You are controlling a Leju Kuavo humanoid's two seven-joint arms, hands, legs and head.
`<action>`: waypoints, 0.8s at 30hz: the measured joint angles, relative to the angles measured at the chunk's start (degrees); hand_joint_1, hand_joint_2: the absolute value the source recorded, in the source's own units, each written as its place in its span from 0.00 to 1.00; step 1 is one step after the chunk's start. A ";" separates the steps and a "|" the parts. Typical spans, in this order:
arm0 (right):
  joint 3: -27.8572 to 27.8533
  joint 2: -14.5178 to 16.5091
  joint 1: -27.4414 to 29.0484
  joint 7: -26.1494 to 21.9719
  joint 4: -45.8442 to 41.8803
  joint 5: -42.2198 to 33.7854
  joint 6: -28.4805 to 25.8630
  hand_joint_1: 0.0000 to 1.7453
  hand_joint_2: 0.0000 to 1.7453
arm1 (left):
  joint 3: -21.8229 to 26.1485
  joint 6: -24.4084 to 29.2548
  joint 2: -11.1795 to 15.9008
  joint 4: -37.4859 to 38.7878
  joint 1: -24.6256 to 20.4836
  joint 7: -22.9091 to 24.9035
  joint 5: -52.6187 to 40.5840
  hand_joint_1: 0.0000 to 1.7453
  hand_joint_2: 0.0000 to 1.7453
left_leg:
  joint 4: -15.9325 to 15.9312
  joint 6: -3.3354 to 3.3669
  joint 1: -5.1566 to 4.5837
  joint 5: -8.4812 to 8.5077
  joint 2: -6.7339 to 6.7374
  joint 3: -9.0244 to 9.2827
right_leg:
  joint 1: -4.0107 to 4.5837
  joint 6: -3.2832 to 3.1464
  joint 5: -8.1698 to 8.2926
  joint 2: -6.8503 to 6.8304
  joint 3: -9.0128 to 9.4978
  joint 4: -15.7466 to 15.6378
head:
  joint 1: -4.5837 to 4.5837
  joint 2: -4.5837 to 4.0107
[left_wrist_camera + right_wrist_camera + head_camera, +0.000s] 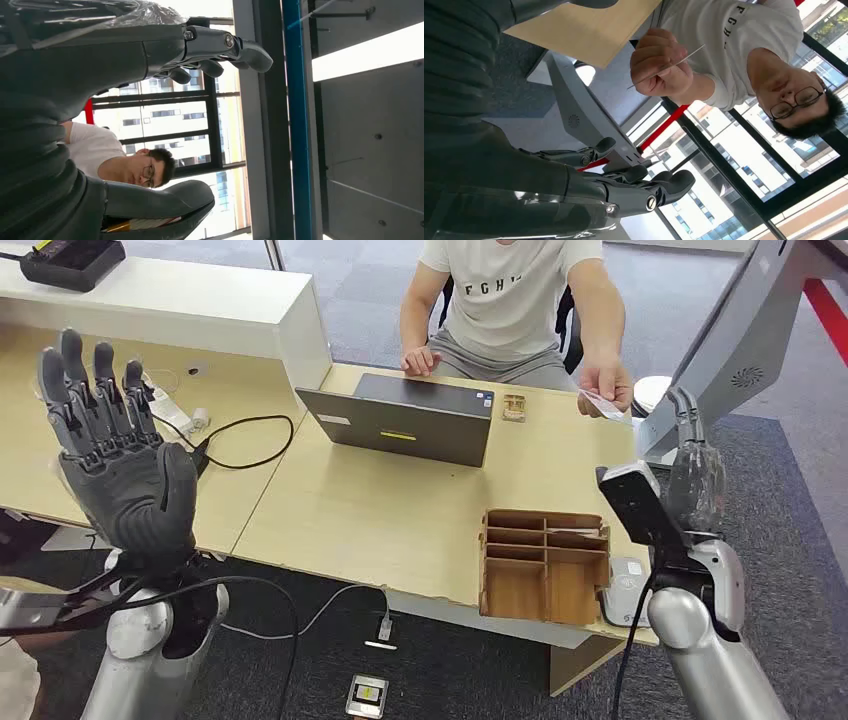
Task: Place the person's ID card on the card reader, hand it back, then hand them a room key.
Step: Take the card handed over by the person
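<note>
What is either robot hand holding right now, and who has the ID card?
Neither: the left hand and right hand are raised, holding nothing. The person's hand pinches the ID card by one end.

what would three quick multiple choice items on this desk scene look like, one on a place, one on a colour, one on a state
1. Where is the ID card?
A. in the person's hand, held out over the desk's edge
B. inside the wooden organizer
C. on top of the laptop

2. What colour is the person's T-shirt?
A. red
B. white
C. black

3. What state is the right hand in?
A. gripping the card
B. resting flat on the desk
C. empty, fingers apart, raised toward the card

Answers:
1. A, the head view shows the card pinched in the person's hand beyond the wooden organizer and apart from the laptop.
2. B, the shirt is plainly white in the head view.
3. C, the right wrist view shows its fingers spread with nothing in them, short of the card.
</note>
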 joint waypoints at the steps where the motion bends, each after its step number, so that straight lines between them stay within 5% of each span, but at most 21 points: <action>1: 0.05 0.01 -0.36 0.05 0.45 -0.01 0.18 0.00 1.00 | -0.02 -0.03 -0.06 0.13 -0.08 -0.03 0.07 0.00 1.00 | 0.00 0.00 0.00 0.00 0.00 0.00 | 0.00 0.00 0.00 0.00 0.00 0.00 | 0.00 0.00; 15: 1.97 1.89 -7.29 1.36 13.91 0.08 1.55 0.01 1.00 | -0.67 -0.10 -1.28 2.89 -0.88 -1.09 0.75 0.00 1.00 | 0.00 0.00 0.00 0.00 -0.04 -0.03 | 0.00 0.00 0.00 -0.01 0.00 0.00 | -0.01 0.00; 17: 2.29 2.22 -7.82 1.80 15.64 0.28 1.68 0.24 1.00 | -0.70 -0.10 -1.40 3.21 -0.95 -1.16 0.76 0.00 1.00 | 0.00 0.00 0.00 0.00 -0.04 -0.03 | 0.00 0.00 0.00 -0.02 0.00 0.00 | -0.01 0.00; 20: 2.78 2.64 -8.47 2.16 18.03 0.56 1.62 0.91 1.00 | -0.74 -0.10 -1.61 3.66 -1.04 -1.24 0.76 0.00 1.00 | 0.00 0.00 0.00 0.00 -0.04 -0.04 | 0.00 0.00 0.00 -0.02 0.00 0.00 | -0.01 0.00; 21: 2.90 2.74 -8.61 2.20 18.67 0.60 1.56 1.00 1.00 | -0.74 -0.10 -1.67 3.76 -1.06 -1.27 0.76 0.00 1.00 | 0.00 0.00 0.00 0.00 -0.04 -0.03 | 0.00 0.00 0.00 -0.02 0.00 0.00 | -0.01 0.00; 24: 3.17 2.98 -8.80 2.24 20.16 0.63 1.39 1.00 1.00 | -0.74 -0.12 -1.81 3.92 -1.13 -1.33 0.76 0.00 1.00 | 0.00 0.00 0.00 0.00 -0.04 -0.03 | 0.00 0.00 0.00 -0.02 0.00 0.00 | -0.01 0.00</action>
